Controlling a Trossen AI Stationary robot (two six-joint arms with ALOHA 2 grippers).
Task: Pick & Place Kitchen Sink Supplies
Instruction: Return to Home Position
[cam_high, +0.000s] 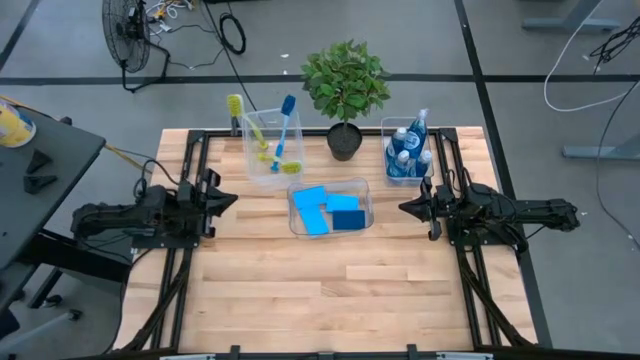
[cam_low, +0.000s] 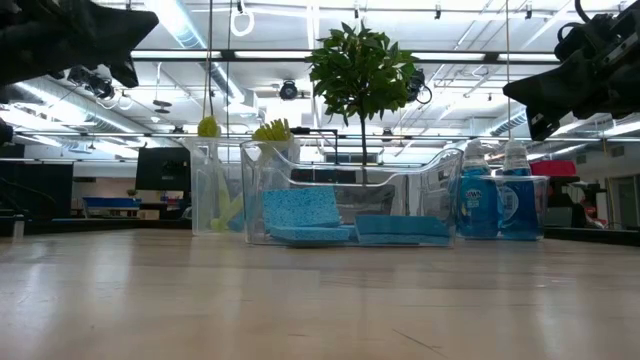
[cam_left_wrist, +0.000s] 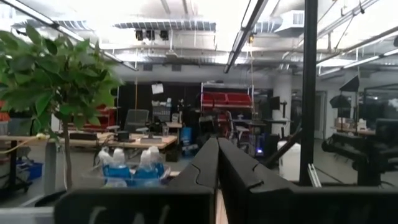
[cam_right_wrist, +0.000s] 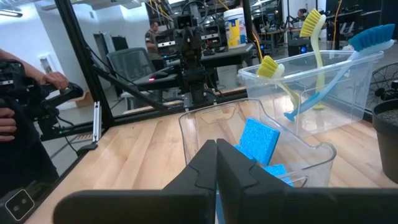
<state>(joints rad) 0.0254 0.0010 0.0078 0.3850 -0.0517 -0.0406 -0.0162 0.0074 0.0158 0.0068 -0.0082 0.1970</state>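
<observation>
While both dark arms are raised at opposite sides of the light wooden tabletop (cam_high: 330, 290), nothing is being carried. Left hand (cam_high: 228, 198): fingers pressed together, empty, pointing inward. Right hand (cam_high: 408, 208): the same, closed on nothing, just beside the small clear bin (cam_high: 384, 150) that holds the clear blue-liquid bottles (cam_high: 408, 152). Flat bright-blue sponges (cam_high: 320, 210) lie in the middle clear plastic bin (cam_high: 368, 195). Yellow-green long-handled dish brushes (cam_high: 258, 135) and the blue long-handled brush (cam_high: 284, 122) slant in the clear bin at the back left (cam_high: 247, 170), near the green potted plant (cam_high: 345, 80).

Risks, as I judge them:
- Brush heads overhang their bin's rim; a careless left-arm sweep could snag one and tip the bin.
- One sponge leans on edge and may flop.
- Right hand sits close to the bottle bin, so there is little margin.

Hard to read: the sponges overlap, so their count is uncertain; the bottles crowd together; a person (cam_right_wrist: 15, 149) is mostly cut off at the right wrist view's edge.
</observation>
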